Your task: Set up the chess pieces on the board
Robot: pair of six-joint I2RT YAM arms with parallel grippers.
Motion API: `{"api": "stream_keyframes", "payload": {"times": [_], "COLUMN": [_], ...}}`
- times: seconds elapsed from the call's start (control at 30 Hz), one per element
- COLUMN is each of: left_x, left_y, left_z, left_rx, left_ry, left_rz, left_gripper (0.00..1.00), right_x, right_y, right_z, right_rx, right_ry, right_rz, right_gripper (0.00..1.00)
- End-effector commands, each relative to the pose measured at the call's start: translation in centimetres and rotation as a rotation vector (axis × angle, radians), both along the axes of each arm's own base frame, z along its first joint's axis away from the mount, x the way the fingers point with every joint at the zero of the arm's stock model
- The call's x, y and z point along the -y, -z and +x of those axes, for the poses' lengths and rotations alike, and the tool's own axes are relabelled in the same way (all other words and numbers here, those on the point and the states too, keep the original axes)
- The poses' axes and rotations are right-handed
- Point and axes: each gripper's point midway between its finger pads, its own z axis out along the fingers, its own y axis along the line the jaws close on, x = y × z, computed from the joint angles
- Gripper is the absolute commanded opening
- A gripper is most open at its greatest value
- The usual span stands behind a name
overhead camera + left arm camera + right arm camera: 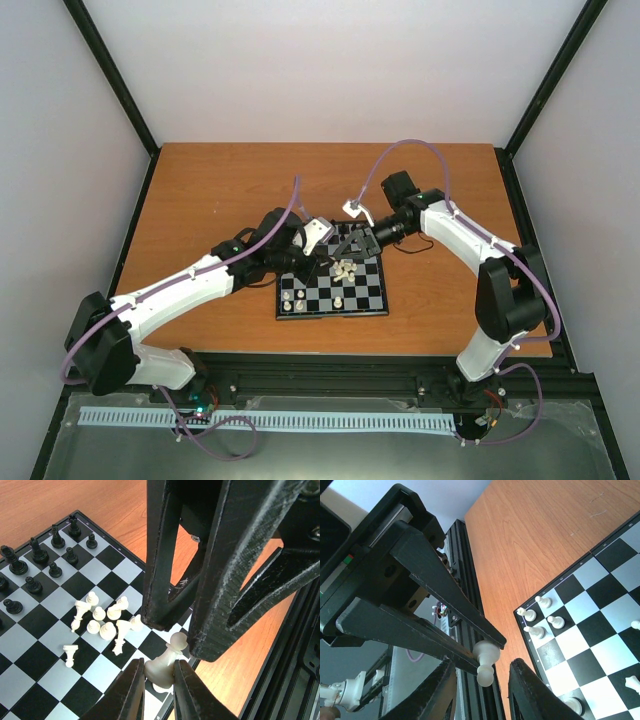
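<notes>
Over the board (332, 288) 2 arms (200, 278) meet (left jaws pinch cream piece (165, 667)).

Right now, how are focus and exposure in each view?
Top external: even, soft light, but the chess pieces are too small to tell apart. Left wrist: board and pieces crisp; the right claw looms close, blocking much. Right wrist: the white piece up close is slightly soft and bright; the board behind is sharp.
</notes>
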Motion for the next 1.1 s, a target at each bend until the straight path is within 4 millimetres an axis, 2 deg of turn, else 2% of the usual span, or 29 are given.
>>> {"api": "stream_keyframes", "payload": {"times": [0.0,0.63,1.07], "left_x": [0.6,0.8,0.7], "left_y": [-1.0,-0.6,0.1], "left_z": [-0.2,-0.1,0.3], "left_rx": [0.038,0.032,0.023], "left_ry": [0.03,0.038,0.017], "left_rz": [-0.028,-0.019,0.003], "left_gripper": [0.18,0.19,0.22], "right_x": [-0.1,-0.7,-0.7], "right_y": [-0.1,1.1,1.2], "right_z": [0.0,-0.1,-0.4], "right_rx": [-0.019,-0.048,-0.034], "right_ry": [-0.005,-0.02,-0.028], "right_rz": [0.021,0.007,0.001], "right_gripper": [0.29,0.25,0.08]}}
